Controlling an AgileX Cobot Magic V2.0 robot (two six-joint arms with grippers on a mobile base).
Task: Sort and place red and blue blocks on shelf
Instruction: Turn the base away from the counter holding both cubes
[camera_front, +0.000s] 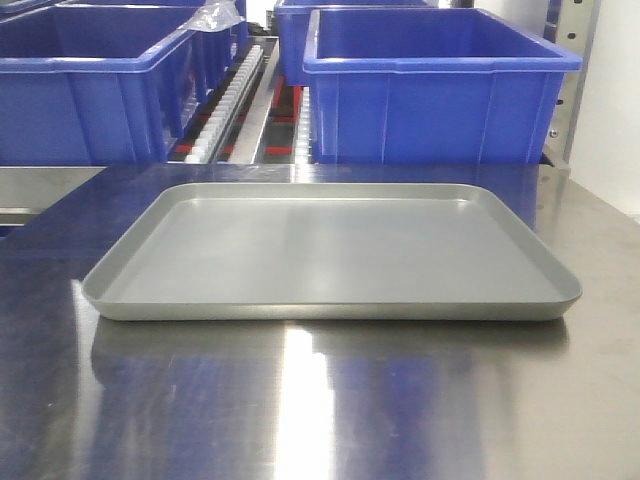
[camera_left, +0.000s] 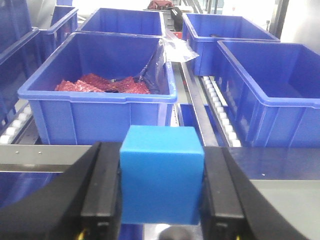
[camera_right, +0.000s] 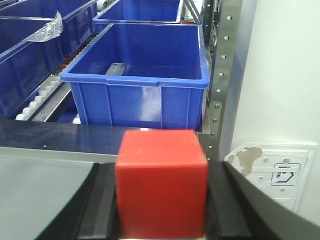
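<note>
Toward twelve o'clock, carry level to the grey steel shelf: your left gripper clamps the matte light-blue cube, right gripper the matte red cube.

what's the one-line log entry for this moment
left pincer: shut on blue block | right pincer: shut on red block | grey tray: bare

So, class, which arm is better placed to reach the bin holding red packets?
Probably left. The left gripper, shut on the blue block, faces that bin straight ahead; the right gripper, holding the red block, faces a different bin by the shelf post.
</note>
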